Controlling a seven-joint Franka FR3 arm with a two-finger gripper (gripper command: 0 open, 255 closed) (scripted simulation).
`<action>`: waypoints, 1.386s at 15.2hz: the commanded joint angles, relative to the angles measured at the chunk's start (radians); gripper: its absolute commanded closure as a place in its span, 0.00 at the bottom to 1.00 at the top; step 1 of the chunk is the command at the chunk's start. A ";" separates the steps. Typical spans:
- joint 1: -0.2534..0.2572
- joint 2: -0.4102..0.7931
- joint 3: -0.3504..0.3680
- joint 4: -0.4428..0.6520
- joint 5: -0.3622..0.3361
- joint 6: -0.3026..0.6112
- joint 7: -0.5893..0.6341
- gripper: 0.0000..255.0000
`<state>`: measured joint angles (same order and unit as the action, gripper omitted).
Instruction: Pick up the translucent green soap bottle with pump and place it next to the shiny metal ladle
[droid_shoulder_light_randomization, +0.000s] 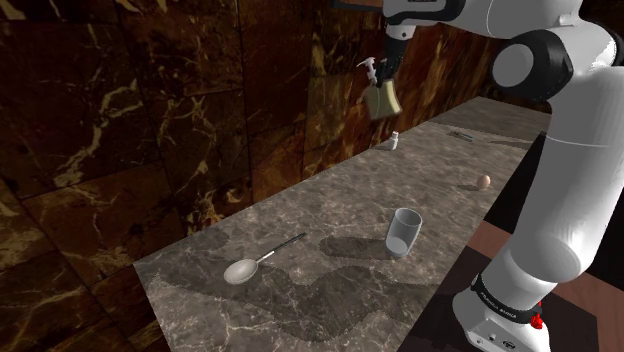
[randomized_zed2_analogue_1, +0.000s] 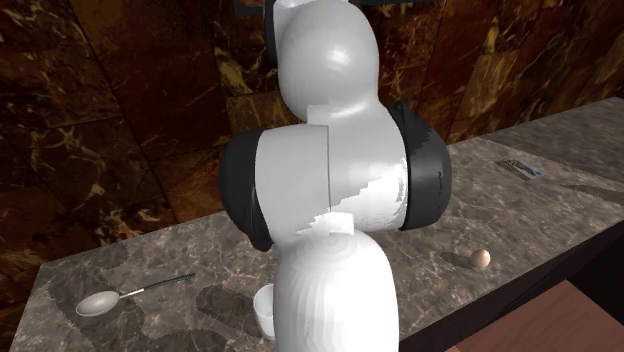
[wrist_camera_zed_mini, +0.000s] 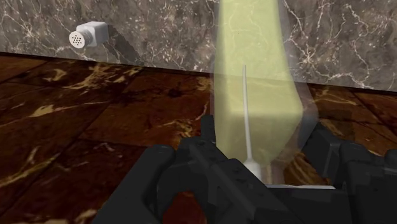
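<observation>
A black gripper (droid_shoulder_light_randomization: 384, 80) holds a pale yellow-green, see-through soap bottle (droid_shoulder_light_randomization: 384, 100) in the air, high above a grey marble counter (droid_shoulder_light_randomization: 330, 200) and close to a dark stone wall (droid_shoulder_light_randomization: 150, 100). The bottle hangs tilted, with its white pump (droid_shoulder_light_randomization: 368, 68) at the bottle's ten o'clock. In the wrist view the jaws are closed on the pump end, the body stretches away from them, and a thin dip tube (wrist_camera_zed_mini: 245, 108) shows inside.

It is probably light, stiff plastic with smooth, slippery sides, so the narrow top by the pump looks the surest place to grip. The shiny ladle (droid_shoulder_light_randomization: 255, 263) lies on the counter at about seven o'clock from the bottle, well apart. A clear glass (droid_shoulder_light_randomization: 404, 231) stands at the ladle's three o'clock.
</observation>
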<state>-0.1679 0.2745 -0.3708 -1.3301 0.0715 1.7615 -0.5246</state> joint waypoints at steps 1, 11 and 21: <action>-0.004 0.008 -0.001 0.040 0.003 -0.032 -0.001 1.00; 0.073 -0.118 0.019 -0.085 -0.059 -0.027 0.086 1.00; 0.202 -0.391 0.131 -0.478 -0.184 0.090 0.341 1.00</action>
<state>0.0239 -0.0946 -0.2527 -1.7741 -0.1031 1.8407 -0.2108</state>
